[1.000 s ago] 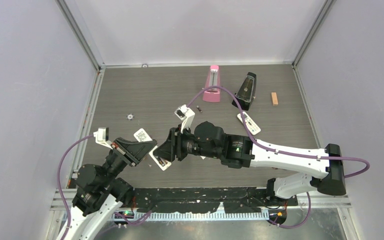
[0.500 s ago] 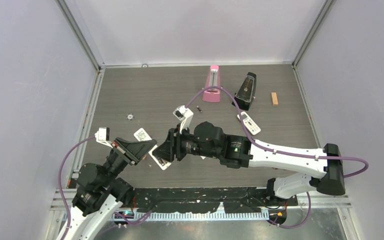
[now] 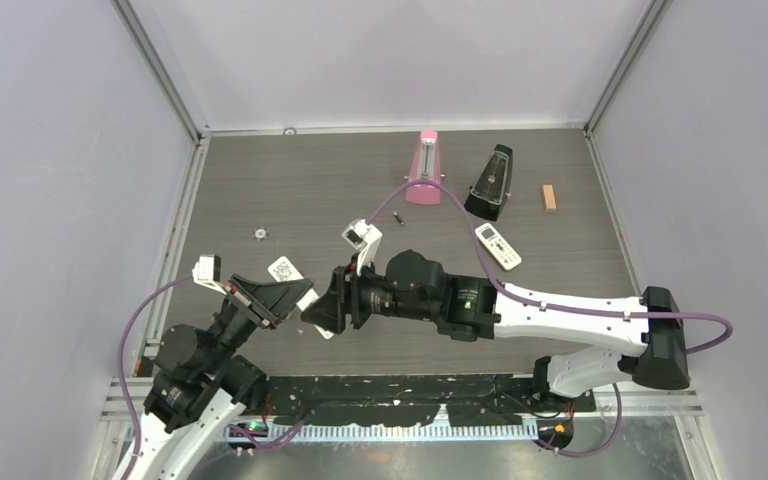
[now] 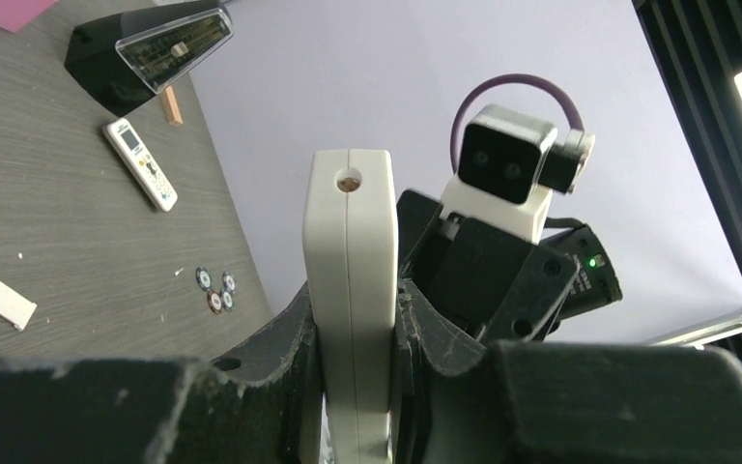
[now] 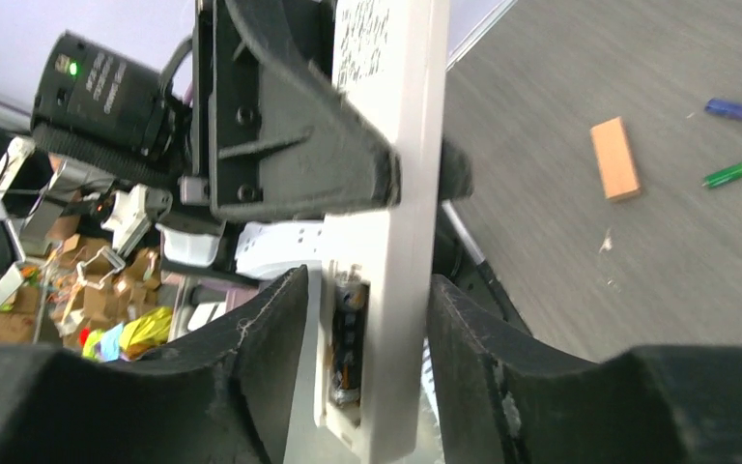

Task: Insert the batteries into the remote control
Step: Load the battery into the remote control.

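Top external view: a dark wood-grain table stands enclosed by pale walls. The left gripper is clamped tight on the remote control. The right gripper straddles the remote's end, jaws parted, with a gap on one side. A battery sits in the compartment. Loose batteries and an orange block lie beyond the right gripper. Tabletop with a few things on it runs ahead of both to the far wall.

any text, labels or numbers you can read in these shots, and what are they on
No text here can be read.
Remote: printed lines on its back, too blurred to read.
Second remote: display and button marks, too small.
Metronome: scale marks, too small.
Tag: dark pattern, no readable words.
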### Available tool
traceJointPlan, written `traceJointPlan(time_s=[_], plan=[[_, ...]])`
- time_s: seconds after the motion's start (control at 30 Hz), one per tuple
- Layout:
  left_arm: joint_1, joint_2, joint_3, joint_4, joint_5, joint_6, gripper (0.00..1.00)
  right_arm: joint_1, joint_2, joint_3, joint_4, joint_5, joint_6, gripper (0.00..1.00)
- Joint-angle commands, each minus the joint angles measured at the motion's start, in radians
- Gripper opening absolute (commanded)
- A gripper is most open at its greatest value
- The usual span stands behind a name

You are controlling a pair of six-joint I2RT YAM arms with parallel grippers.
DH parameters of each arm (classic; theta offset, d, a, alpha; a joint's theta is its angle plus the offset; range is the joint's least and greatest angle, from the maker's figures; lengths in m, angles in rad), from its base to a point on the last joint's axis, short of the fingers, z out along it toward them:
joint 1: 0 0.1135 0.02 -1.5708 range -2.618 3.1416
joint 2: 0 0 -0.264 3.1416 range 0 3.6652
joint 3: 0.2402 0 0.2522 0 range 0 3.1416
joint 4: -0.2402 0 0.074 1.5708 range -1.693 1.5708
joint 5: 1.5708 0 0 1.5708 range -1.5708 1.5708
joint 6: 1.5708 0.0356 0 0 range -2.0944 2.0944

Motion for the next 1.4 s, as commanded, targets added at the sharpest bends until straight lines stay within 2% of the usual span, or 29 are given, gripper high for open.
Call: traceJointPlan(time_s=[0.0, 0.2, 0.43, 0.83, 1.0, 1.07, 1.37], plan=[[0.001, -0.084, 0.041, 0.061, -0.008, 0.020, 0.00, 0.026, -0.012, -0.013, 0.049, -0.054, 0.009, 0.57], [0.001, -0.101, 0.024, 0.044, 0.004, 0.069, 0.00, 0.026, -0.041, -0.002, 0.066, -0.047, 0.012, 0.75], [0.002, -0.119, 0.005, 0.074, 0.028, 0.092, 0.00, 0.025, -0.073, -0.025, 0.087, -0.023, 0.031, 0.80], [0.002, -0.133, -0.056, 0.325, 0.125, 0.123, 0.00, 0.018, -0.120, -0.112, 0.218, 0.020, 0.109, 0.66], [0.003, -0.125, -0.038, 0.324, 0.141, 0.142, 0.00, 0.015, -0.155, -0.132, 0.200, 0.089, 0.105, 0.63], [0.002, -0.124, -0.037, 0.324, 0.141, 0.143, 0.00, 0.015, -0.161, -0.127, 0.182, 0.097, 0.101, 0.56], [0.002, -0.120, -0.034, 0.328, 0.140, 0.144, 0.00, 0.013, -0.146, -0.106, 0.150, 0.081, 0.089, 0.48]])
